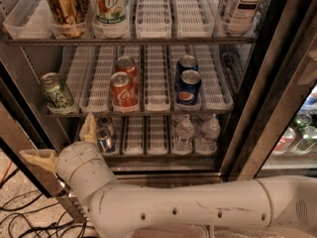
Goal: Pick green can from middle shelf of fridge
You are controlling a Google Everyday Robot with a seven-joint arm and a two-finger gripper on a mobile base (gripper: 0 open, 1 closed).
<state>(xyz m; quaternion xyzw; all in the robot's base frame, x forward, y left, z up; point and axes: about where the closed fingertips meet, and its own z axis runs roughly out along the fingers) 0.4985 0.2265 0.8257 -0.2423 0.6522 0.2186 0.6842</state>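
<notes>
The green can (55, 91) stands at the far left of the middle shelf (148, 114), in a white slotted lane tray, tilted a little. The fridge (277, 88) stands open with its steel frame at both sides. My gripper (64, 145) is below and in front of the can, at the lower left; it is open and empty, with one tan finger (89, 129) pointing up towards the shelf rail and the other finger (38, 159) pointing left. My white arm (198, 209) runs across the bottom of the view.
Two red cola cans (123, 89) and two blue cola cans (188, 83) stand on the middle shelf. Tall cans (63, 6) and a tea bottle (245, 4) are on the top shelf. Small bottles (195, 133) stand on the bottom shelf. Cables lie on the floor at the lower left.
</notes>
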